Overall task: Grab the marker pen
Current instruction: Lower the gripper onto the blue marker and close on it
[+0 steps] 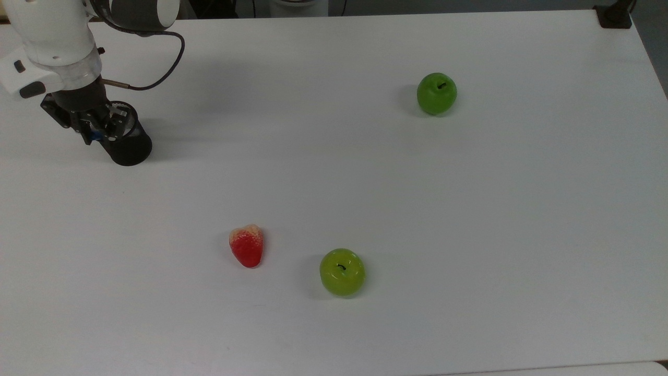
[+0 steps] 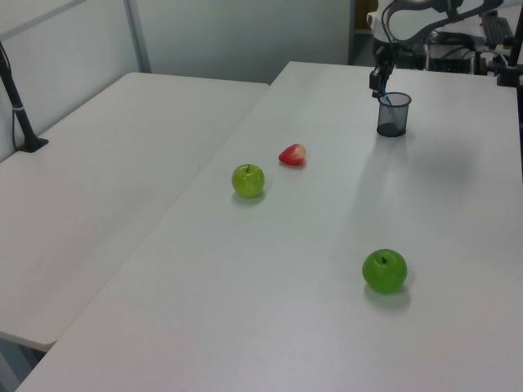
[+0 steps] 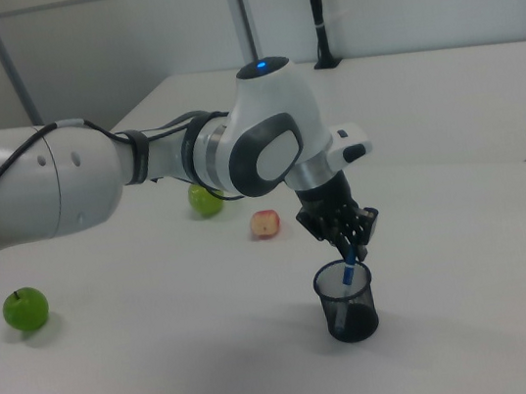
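Observation:
The marker pen point(image 1: 95, 137) stands slanted in a black mesh cup point(image 1: 128, 149) at the top view's far left; its blue cap pokes above the rim. My gripper point(image 1: 97, 131) hangs over the cup's rim, closing on the pen's top. In the right view the pen point(image 3: 350, 273) runs from my gripper point(image 3: 353, 251) down into the cup point(image 3: 352, 314), its lower part veiled by the mesh. In the left view my gripper point(image 2: 378, 91) sits just above the cup point(image 2: 393, 118) at the table's far end.
A red strawberry point(image 1: 247, 245) and a green apple point(image 1: 342, 272) lie near the front of the white table point(image 1: 365, 172). A second green apple point(image 1: 437, 94) is at the back right. A black post base point(image 1: 616, 15) stands at the far right corner.

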Motion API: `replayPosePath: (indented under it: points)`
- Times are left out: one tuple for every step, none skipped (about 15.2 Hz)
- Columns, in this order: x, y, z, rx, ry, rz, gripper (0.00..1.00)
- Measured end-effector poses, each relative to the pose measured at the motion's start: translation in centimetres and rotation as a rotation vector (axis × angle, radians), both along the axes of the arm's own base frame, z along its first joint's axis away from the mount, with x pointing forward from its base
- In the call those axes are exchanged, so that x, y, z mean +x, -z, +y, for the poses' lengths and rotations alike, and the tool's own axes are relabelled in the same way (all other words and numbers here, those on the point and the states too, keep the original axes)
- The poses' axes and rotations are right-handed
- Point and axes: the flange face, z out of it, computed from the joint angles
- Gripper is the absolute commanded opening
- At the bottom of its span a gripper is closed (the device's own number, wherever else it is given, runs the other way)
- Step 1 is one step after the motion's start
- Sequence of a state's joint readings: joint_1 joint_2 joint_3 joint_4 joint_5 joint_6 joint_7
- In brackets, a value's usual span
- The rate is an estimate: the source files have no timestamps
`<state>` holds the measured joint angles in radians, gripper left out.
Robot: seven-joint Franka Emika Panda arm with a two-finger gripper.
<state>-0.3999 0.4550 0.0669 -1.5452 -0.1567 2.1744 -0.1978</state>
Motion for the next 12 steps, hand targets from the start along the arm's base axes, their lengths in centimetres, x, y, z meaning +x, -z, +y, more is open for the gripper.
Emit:
replayPosePath:
  points:
    - [0.00, -0.02, 0.01, 0.000, 0.000, 0.000, 0.16]
    - [0.00, -0.02, 0.02, 0.000, 0.000, 0.000, 0.14]
    - [0.01, -0.05, 0.03, 0.000, 0.000, -0.001, 0.11]
    - [0.01, -0.06, 0.03, 0.000, 0.000, -0.001, 0.08]
    - [0.01, -0.05, 0.03, 0.000, 0.000, -0.001, 0.06]
    - [0.01, -0.05, 0.03, 0.000, 0.000, -0.001, 0.05]
    - [0.01, -0.05, 0.03, 0.000, 0.000, -0.001, 0.05]
    - [0.01, -0.06, 0.03, 0.000, 0.000, -0.001, 0.05]
    - [0.01, -0.07, 0.03, 0.000, 0.000, -0.001, 0.05]
    - [0.01, -0.11, 0.03, 0.000, 0.000, -0.002, 0.05]
    - [0.01, -0.21, 0.03, -0.001, 0.000, -0.003, 0.05]
    - [0.03, -0.36, 0.02, -0.002, 0.000, -0.006, 0.05]
